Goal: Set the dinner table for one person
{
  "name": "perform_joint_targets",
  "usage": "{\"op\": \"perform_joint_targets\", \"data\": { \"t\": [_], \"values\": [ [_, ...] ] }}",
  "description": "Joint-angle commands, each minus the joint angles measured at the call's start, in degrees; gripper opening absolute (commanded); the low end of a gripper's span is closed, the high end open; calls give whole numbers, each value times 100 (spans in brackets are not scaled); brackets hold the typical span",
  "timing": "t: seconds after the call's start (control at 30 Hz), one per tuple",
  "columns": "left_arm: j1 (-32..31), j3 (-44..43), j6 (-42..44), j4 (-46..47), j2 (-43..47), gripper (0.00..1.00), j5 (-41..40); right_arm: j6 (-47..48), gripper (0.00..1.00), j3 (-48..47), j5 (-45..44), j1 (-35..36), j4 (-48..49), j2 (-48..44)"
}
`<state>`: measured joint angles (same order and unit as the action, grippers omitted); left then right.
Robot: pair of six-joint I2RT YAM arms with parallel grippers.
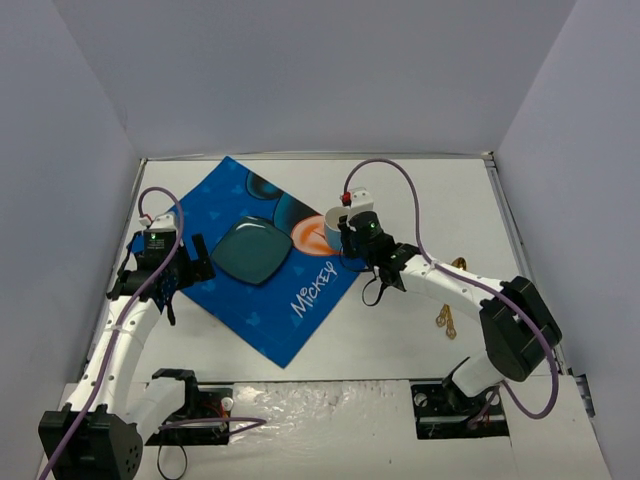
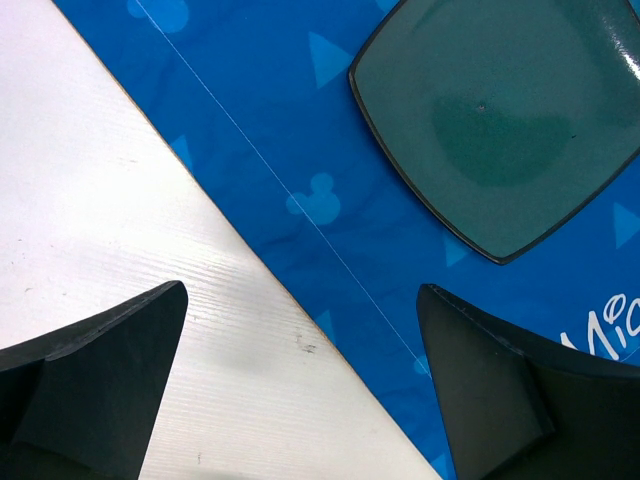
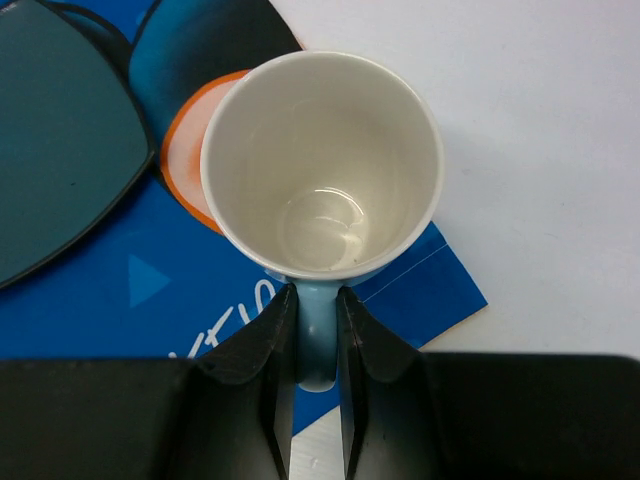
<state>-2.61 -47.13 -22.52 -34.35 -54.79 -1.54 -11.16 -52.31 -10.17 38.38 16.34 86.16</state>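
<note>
Overhead, the left end effector (image 1: 185,272) hangs released above the edge of a blue placemat (image 1: 300,310) on the table (image 1: 450,200). A square teal plate (image 1: 250,250) lies just beside its fingers. The right end effector (image 1: 347,238) is clenched on a mug (image 1: 333,220).

Left wrist view: jaws spread wide with nothing between them. The placemat edge runs diagonally beneath, with bare table under the left finger and the plate ahead to the right.

Right wrist view: both fingers (image 3: 275,340) pinch the light-blue handle (image 3: 318,345). The upright mug sits directly ahead, partly over the placemat and partly over the table. Contact with the surface cannot be determined.
</note>
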Motion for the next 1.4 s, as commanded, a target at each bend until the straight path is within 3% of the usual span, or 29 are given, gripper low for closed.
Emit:
{"op": "perform_joint_targets", "data": {
  "t": [0.0,0.57,0.67,0.73,0.77,0.87,1.0,1.2,1.37],
  "values": [
    [-11,-112,29,209,39,97,-22,-104,0,-8,-470,11,1220,10],
    [-29,-103,29,253,47,97,-4,-50,0,710,-589,157,1800,211],
    [-29,-103,29,259,47,97,5,-138,17,856,-710,213,1706,74],
    [-29,-103,29,244,47,97,4,-206,36,890,-738,213,1590,-9],
    [-29,-103,29,244,47,97,-3,-248,52,904,-809,206,1470,-87],
    [-35,-103,29,244,47,97,10,-381,76,854,-1028,202,1026,-368],
    [-37,-112,29,236,39,97,-4,-711,84,766,-1346,28,238,-792],
    [-29,-119,28,227,47,97,4,-1471,85,810,-1163,-1025,-799,-1297],
    [-41,-121,20,218,46,97,27,-1978,85,731,-840,-2273,-1766,-1183]
  ]
}}
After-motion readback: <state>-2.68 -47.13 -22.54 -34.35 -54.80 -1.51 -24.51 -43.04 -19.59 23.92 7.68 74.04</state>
